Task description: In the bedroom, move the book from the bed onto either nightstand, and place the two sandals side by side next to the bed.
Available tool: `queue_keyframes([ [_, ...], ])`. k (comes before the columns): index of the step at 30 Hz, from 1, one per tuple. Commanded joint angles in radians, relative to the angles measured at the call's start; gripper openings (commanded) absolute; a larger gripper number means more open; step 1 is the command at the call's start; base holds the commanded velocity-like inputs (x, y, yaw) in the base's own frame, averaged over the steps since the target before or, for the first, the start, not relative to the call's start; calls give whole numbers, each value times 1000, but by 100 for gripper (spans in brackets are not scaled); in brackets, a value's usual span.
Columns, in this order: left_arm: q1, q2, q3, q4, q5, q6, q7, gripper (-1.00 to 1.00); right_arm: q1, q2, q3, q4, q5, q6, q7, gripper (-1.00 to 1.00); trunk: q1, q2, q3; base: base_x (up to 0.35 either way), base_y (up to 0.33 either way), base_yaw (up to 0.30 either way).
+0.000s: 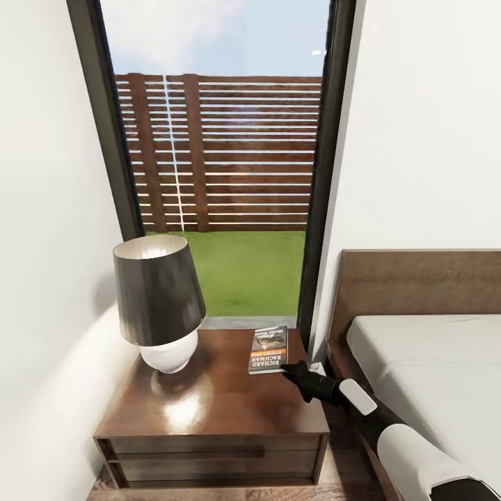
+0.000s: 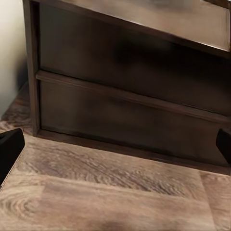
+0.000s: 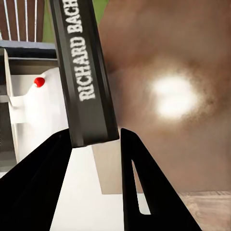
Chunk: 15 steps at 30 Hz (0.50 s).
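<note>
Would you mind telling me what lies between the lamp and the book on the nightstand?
Nothing: in the head view, only bare glossy nightstand top separates the lamp from the book.

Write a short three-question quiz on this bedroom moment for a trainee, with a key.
1. True or false: the book lies on the mattress.
2. Which item shares the nightstand top with the book?
A. a table lamp
B. a blue sandal
C. a mug
3. Fill in: the right gripper is at the book's edge nearest the ____.

Key
1. False: it lies flat on the nightstand, near the corner by the window and the bed.
2. A: the table lamp, dark shade on a white base, stands on the side toward the wall.
3. Robot; the right wrist view shows its fingers on either side of the spine.
</note>
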Motion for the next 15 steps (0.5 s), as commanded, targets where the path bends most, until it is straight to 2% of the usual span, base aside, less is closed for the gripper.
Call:
queue_keyframes([
  [1,0,-1,-2,-15,10,2,-9,100,-1,-1,4,0,1,1,5,-100,0,0,-1,0,0,0],
  [15,0,-3,-2,-44,10,3,-8,100,-1,-2,4,0,2,1,5,-100,0,0,-1,0,0,0],
])
